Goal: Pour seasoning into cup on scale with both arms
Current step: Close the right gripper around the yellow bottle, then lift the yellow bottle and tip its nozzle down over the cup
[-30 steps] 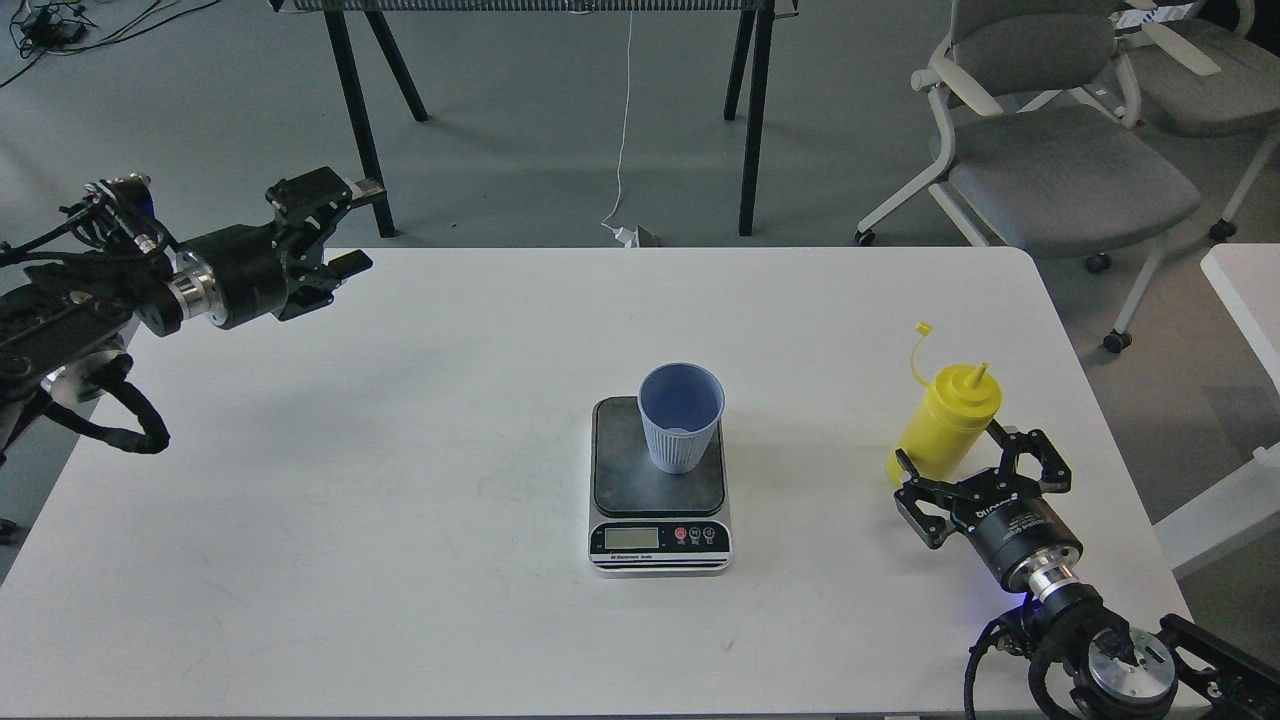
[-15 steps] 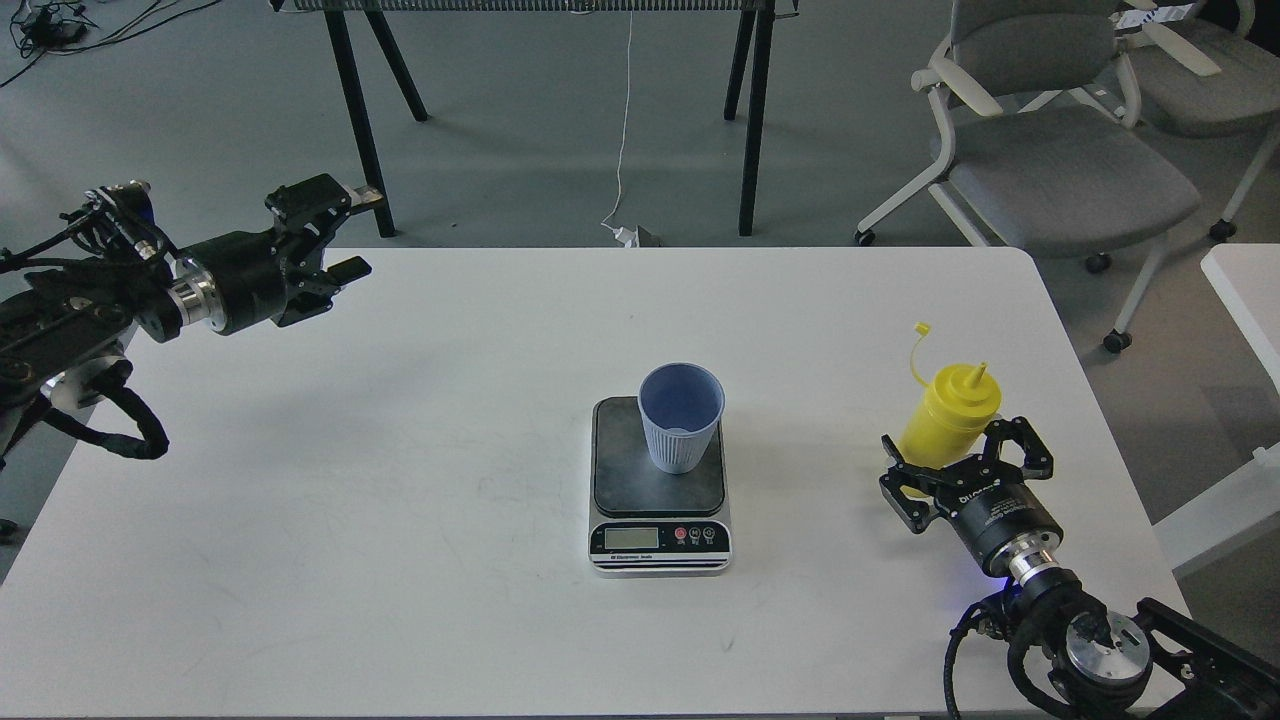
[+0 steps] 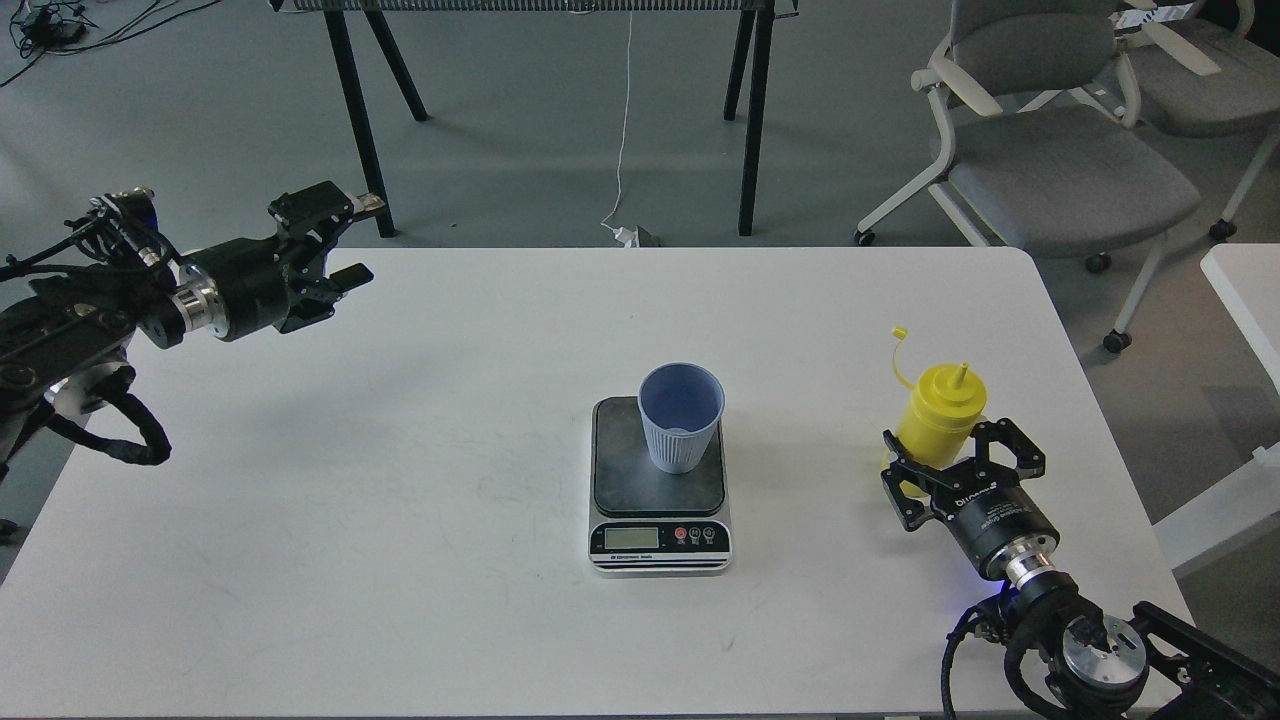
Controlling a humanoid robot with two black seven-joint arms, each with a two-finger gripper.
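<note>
The yellow seasoning bottle [image 3: 938, 410] stands on the right side of the white table [image 3: 400, 500], its nozzle up and its tethered cap hanging to the left. My right gripper [image 3: 948, 452] comes in from the lower right, and its fingers are closed around the bottle's lower body. The light blue ribbed cup [image 3: 681, 415] stands upright on the dark platform of the scale [image 3: 658, 500] at the table's middle. My left gripper [image 3: 358, 238] is open and empty, held above the table's far left corner, well away from the cup.
Grey office chairs [image 3: 1060, 160] stand beyond the table's far right corner. Black legs of another table [image 3: 362, 130] and a white cable are on the floor behind. A second white surface [image 3: 1245, 290] is at the right edge.
My right gripper has moved forward and left around the bottle's base. The bottle has shifted left and stands straighter than before. My left gripper has dropped slightly.
</note>
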